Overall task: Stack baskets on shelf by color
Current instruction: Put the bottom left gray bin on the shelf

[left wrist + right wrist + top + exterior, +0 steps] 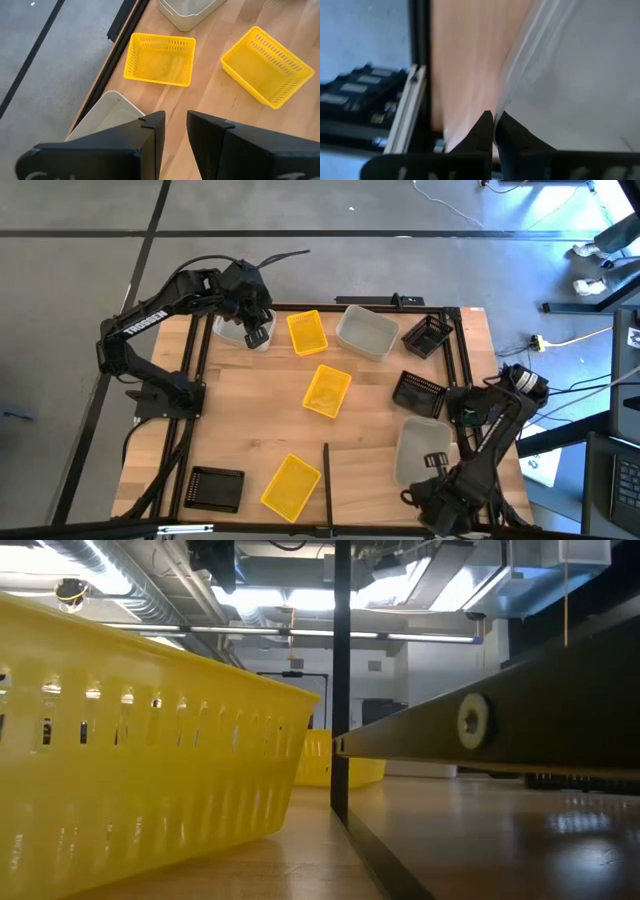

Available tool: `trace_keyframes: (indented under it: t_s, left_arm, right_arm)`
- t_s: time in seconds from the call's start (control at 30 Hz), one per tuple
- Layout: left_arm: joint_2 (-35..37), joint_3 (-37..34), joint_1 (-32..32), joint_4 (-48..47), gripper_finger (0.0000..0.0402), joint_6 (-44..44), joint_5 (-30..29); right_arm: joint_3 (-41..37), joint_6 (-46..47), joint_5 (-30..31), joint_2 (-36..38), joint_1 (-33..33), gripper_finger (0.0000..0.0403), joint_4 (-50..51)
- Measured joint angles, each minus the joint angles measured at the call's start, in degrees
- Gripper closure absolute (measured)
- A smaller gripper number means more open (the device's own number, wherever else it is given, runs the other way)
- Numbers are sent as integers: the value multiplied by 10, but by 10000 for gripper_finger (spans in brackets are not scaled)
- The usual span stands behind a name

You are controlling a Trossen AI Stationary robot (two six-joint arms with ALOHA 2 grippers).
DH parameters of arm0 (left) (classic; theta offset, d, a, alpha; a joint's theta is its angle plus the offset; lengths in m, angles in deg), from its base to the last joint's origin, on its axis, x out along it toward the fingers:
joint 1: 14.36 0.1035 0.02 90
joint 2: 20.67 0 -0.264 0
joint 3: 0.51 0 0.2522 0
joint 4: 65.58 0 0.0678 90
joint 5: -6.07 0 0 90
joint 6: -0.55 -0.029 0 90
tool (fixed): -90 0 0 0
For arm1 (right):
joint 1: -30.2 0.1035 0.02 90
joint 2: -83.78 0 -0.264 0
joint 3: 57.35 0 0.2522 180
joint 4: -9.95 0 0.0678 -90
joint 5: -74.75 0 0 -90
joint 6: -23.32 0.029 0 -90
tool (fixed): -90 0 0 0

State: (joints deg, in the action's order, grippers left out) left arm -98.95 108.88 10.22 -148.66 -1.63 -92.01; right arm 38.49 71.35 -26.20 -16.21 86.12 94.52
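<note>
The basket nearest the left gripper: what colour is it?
Translucent grey-white basket, beside the left gripper; the high view shows it best.

The left arm (140,323) bears the white word "TROSSEN".

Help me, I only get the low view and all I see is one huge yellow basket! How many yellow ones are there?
Observer: Three. The near yellow basket fills your view. A middle yellow basket and a far yellow basket lie farther up the table.
Operator: Where is the left tool?
Observer: The left tool is at the far left corner, open, above the rim of a far grey-white basket.
Operator: And the right one?
Observer: The right tool is shut on the thin wall of a near grey-white basket, to the right of the dark divider.
</note>
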Motion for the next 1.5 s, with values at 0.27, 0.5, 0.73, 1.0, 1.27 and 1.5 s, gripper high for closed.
trace_keyframes:
  t_s: [0.27,0.5,0.73,1.0,1.27,1.5]
  left_arm:
    - [0,0,0,0,331,0,0]
    - [0,0,0,0,331,-42,77]
    - [0,0,-6,2,331,-44,102]
    - [0,0,-14,15,331,-44,102]
    - [0,0,-14,15,331,-44,102]
    - [0,0,-14,15,331,-43,102]
  right_arm:
    - [0,-12,-50,0,46,400,6]
    - [0,-27,-56,0,60,386,29]
    - [-1,-16,-55,0,60,382,27]
    - [-1,0,-57,0,59,381,22]
    - [-1,-2,-53,0,59,394,18]
    - [-1,27,-27,0,59,375,6]
